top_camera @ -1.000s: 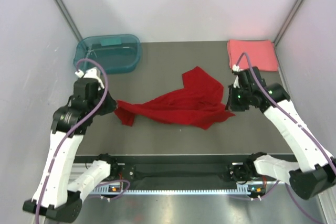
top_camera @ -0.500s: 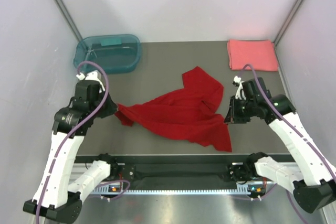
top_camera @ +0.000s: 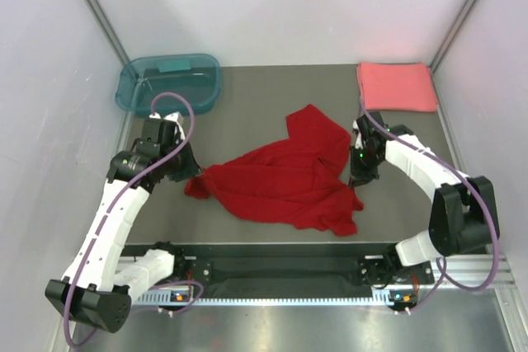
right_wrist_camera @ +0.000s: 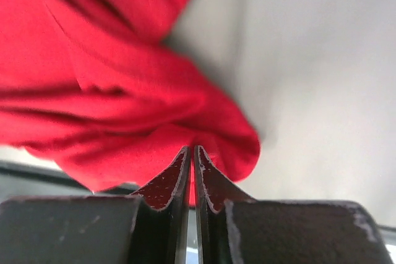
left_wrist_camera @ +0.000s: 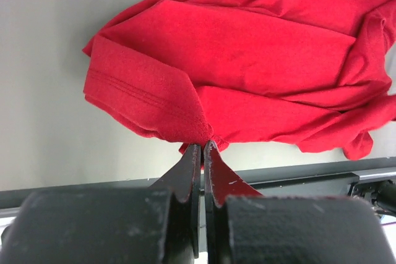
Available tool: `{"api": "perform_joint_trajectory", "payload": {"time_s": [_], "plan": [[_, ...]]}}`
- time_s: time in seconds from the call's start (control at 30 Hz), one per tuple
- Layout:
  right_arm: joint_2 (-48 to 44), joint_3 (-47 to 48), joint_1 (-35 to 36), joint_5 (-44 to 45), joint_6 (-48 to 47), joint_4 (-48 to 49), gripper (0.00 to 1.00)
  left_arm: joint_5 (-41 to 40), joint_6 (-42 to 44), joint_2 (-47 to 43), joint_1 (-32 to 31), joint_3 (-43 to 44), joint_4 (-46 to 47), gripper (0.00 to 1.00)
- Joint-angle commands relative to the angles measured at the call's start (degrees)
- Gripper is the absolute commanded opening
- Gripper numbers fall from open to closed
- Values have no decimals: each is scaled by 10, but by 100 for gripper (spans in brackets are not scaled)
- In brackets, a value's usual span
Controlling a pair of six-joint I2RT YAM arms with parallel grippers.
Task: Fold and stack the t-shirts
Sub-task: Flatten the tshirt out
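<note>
The deep red t-shirt (top_camera: 280,180) lies crumpled and spread across the middle of the table. My left gripper (top_camera: 193,180) is shut on its left edge, where a bunched fold of red cloth (left_wrist_camera: 185,91) meets the closed tips (left_wrist_camera: 202,146). My right gripper (top_camera: 355,185) sits at the shirt's right edge, its jaws almost together with red fabric (right_wrist_camera: 111,91) showing in the narrow slit at the tips (right_wrist_camera: 191,150). The coral-pink t-shirt (top_camera: 396,86) rests as a neat folded rectangle at the far right corner, apart from both grippers.
A teal translucent tub (top_camera: 169,84) stands at the far left corner. White walls close in the table on three sides. A black rail (top_camera: 280,269) with the arm bases runs along the near edge.
The right gripper moved down at the shirt's right edge, and that arm has folded in. The left gripper has shifted slightly right, still holding the left edge.
</note>
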Motion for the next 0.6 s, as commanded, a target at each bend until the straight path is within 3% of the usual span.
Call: {"api": "perform_joint_trajectory", "payload": {"time_s": [0.0,0.13,0.27,0.47,0.57], "plan": [[21,66,-11,41,-23,34,6,15,17,-7,3,-3,33,0],[64,102,-15,46,-39,34,11,15,20,-7,3,-6,32,0],[87,136,-16,56,-53,-4,24,17,24,-4,3,-7,32,0],[-54,63,-16,19,-32,-62,45,21,27,-2,3,-4,33,0],[-120,4,-16,-4,-17,-77,47,24,28,3,3,-6,35,0]]}}
